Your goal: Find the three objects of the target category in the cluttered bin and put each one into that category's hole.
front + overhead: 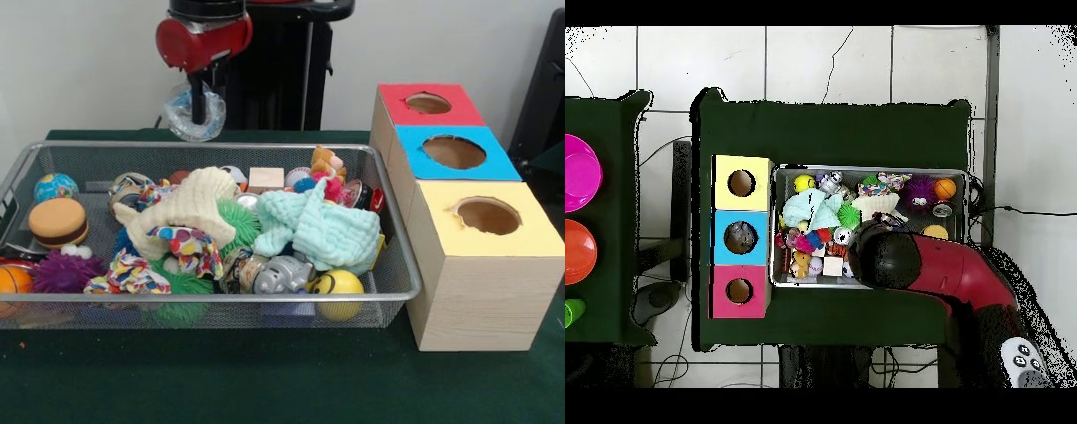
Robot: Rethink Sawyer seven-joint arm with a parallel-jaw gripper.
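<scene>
You see the gripper (199,113) raised above the far rim of the wire basket (399,256), toward the table's far edge in the front view. Its fingers are pressed against a clear plastic ring (192,117), which hangs clear of the basket contents. In the overhead view the red and black arm (950,272) covers the gripper and the ring, so you cannot confirm the grasp from there.

The basket sits toward one end of the green table (265,380). Its contents are heaped together: a cream knitted cloth (190,205) lies near the centre, a pale green cloth (322,228) lies beside it toward the boxes, and a silver toy animal (278,274) and a yellow ball (339,287) rest against the near wall. A toy burger (58,221), a purple spiky ball (64,272) and an orange ball (12,281) lie at the end away from the boxes. A small wooden block (266,178) rests near the far wall.

Three wooden boxes stand in a row, touching the basket's end. The blue-topped box (454,152) is the middle one, between the red-topped box (428,104) and the yellow-topped box (487,216). In the overhead view, you see something pale and shiny inside the blue hole (741,237); you cannot tell what it is.
</scene>
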